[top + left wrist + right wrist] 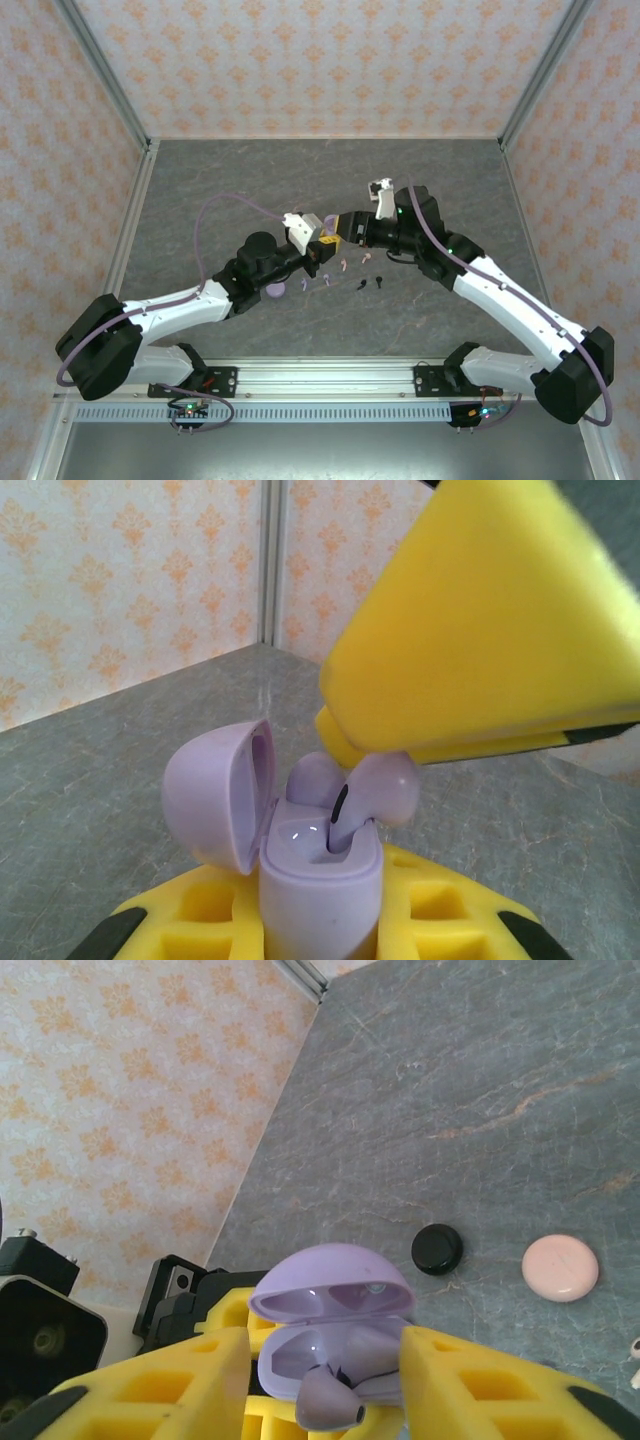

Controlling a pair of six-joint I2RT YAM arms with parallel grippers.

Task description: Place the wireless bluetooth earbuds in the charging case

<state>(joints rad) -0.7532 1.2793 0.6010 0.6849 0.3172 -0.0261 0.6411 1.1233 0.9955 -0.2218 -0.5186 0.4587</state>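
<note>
nestling in a glossy dome-lidded case [320,875], a stemmed earbud [385,785].

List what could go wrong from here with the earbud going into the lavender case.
The lavender earbud sits tilted, only partly down in the lavender case gripped by the left tool; it may tip out.
The right tool is close over the bud and could drag it out when withdrawing.
A bump could shut the open lid on the unseated bud.

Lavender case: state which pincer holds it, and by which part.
The left pincer clamps the lavender case by its lower body, lid open. The right pincer stands open around the lavender earbud resting in the case, holding nothing.
</note>
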